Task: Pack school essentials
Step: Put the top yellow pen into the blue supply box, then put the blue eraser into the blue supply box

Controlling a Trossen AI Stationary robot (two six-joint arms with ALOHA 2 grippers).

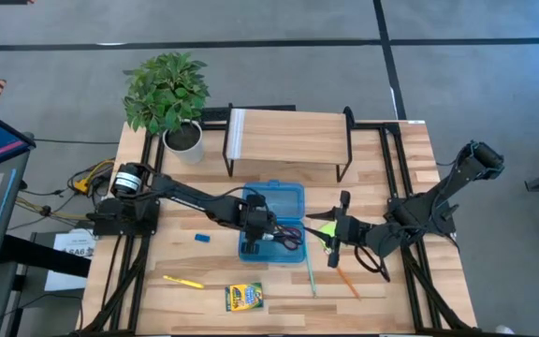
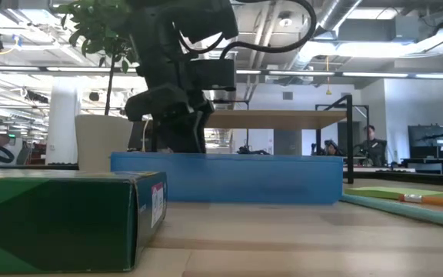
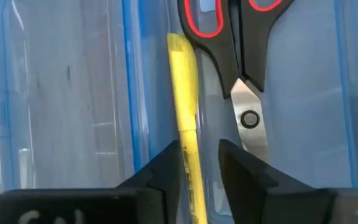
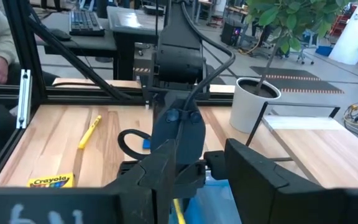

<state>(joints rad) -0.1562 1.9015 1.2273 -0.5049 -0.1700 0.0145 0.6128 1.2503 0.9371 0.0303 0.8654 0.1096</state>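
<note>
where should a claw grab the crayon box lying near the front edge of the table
Grip the crayon box across its short width, coming straight down from above. It lies flat on the bare table, long side running left to right, so its two long edges are exposed with clear space around them. The yellow highlighter lies apart to its left, out of the way.
</note>
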